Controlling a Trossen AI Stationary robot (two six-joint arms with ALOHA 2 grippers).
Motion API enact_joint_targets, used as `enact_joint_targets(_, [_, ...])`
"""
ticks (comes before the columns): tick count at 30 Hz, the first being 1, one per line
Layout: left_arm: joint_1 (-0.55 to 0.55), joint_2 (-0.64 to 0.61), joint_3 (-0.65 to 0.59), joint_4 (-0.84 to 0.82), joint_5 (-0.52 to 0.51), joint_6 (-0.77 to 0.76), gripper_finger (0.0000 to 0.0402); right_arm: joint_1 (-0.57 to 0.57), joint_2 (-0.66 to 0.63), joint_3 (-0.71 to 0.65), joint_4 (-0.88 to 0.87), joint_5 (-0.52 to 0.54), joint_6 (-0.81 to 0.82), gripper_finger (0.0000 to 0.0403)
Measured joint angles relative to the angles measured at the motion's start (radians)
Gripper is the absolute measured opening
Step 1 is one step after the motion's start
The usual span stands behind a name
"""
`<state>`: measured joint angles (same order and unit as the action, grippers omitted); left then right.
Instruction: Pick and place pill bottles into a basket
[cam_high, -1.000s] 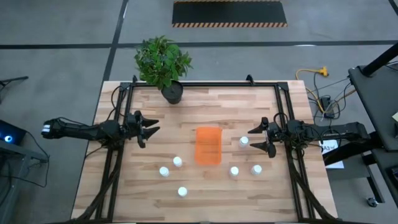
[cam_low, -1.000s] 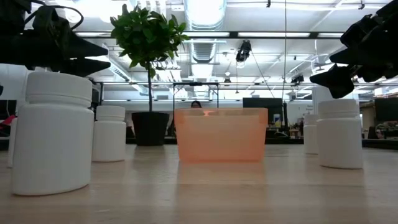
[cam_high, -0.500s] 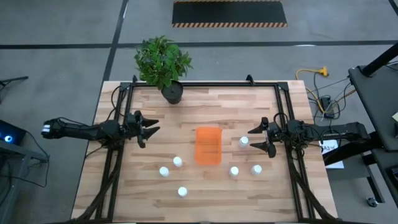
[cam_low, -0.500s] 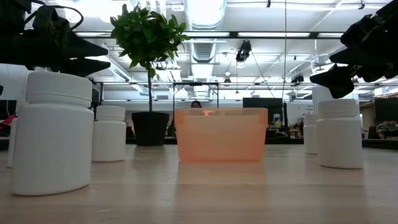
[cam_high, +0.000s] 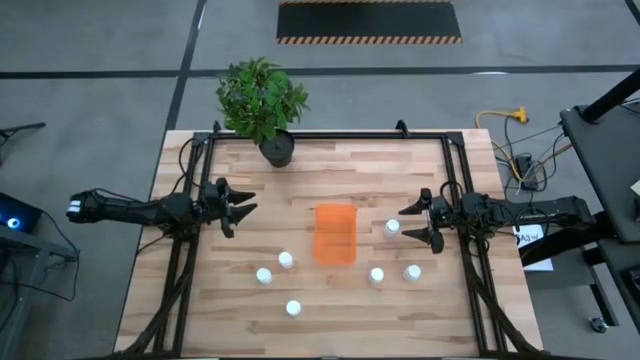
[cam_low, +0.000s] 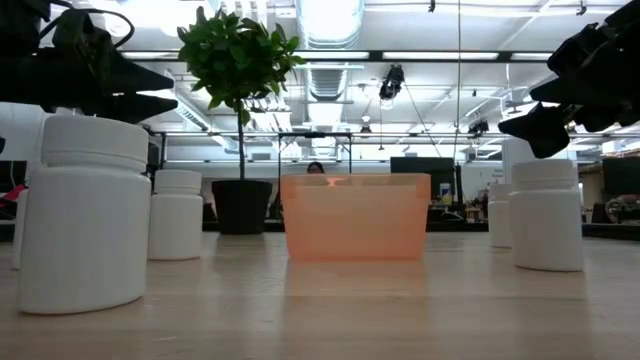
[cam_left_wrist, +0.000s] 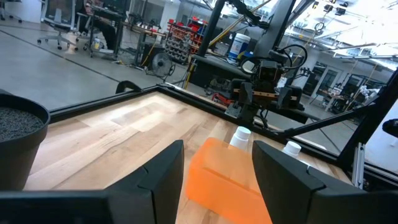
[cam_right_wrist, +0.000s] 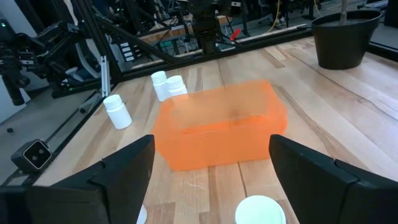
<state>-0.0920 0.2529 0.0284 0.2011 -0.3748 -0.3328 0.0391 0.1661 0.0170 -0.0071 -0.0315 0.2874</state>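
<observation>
On the pale wooden table (cam_high: 330, 170), the bright orange rectangular basket (cam_high: 335, 235) sits centre frame, apparently empty. Both dark claws hover with fingers spread, holding nothing: the left gripper (cam_high: 243, 207) at centre-left, the right gripper (cam_high: 411, 224) beside one small white capped pill bottle (cam_high: 392, 228). Likely the first pick; next, descend and close on it.

Bright, even overhead light with ceiling-lamp (cam_low: 330, 20) glare; near bottle (cam_low: 85, 215) slightly soft.
</observation>
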Motion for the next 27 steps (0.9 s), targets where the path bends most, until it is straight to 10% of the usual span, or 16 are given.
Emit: enact_joint_targets(27, [0.0,0.0,0.0,0.0,0.0,0.0,0.0173,0.0,0.0,0.0,0.0,0.0,0.0,0.0311])
